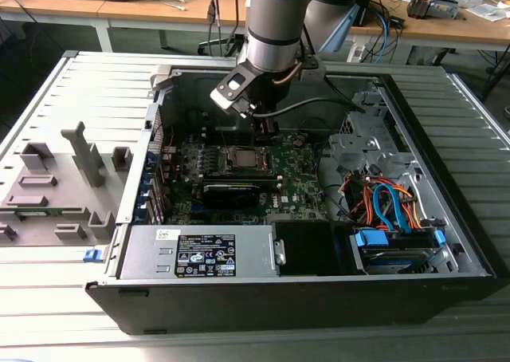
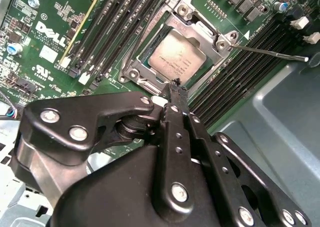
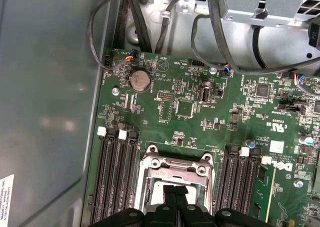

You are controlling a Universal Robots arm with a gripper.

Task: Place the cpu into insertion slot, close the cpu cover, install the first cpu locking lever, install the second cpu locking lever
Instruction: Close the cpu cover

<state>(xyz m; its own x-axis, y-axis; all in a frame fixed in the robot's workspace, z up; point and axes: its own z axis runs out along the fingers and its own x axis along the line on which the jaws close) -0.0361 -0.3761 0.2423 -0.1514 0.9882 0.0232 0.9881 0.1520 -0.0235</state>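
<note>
Inside the open computer case (image 1: 446,179):

1. My gripper (image 2: 176,89) was clenched, fingers pressed together, with nothing between them.
2. In the second wrist view its tip sat right at the edge of the insertion slot (image 1: 241,159), close to the metal rim. I could not tell if it touched.
3. In the first wrist view my gripper (image 3: 175,191) pointed at that same socket. In the exterior view it (image 1: 264,129) hung just above the board.
4. The cpu (image 2: 176,57) lay flat in the slot, dull silver top facing up.
5. The cpu cover (image 2: 202,29) was down around it, the chip showing through the square cut-out.
6. A thin metal lever (image 2: 267,52) ran out from the socket's corner across the memory slots (image 2: 235,72), free end well away from the cover.
7. More black memory slots (image 3: 115,172) flanked the socket on the green motherboard (image 3: 165,132). A coin cell (image 3: 139,80) sat near the board's far edge.
8. A grey power supply (image 1: 199,250) filled the case's near side.
9. A grey moulded tray (image 1: 56,186) sat outside the case, on the exterior view's left.
</note>
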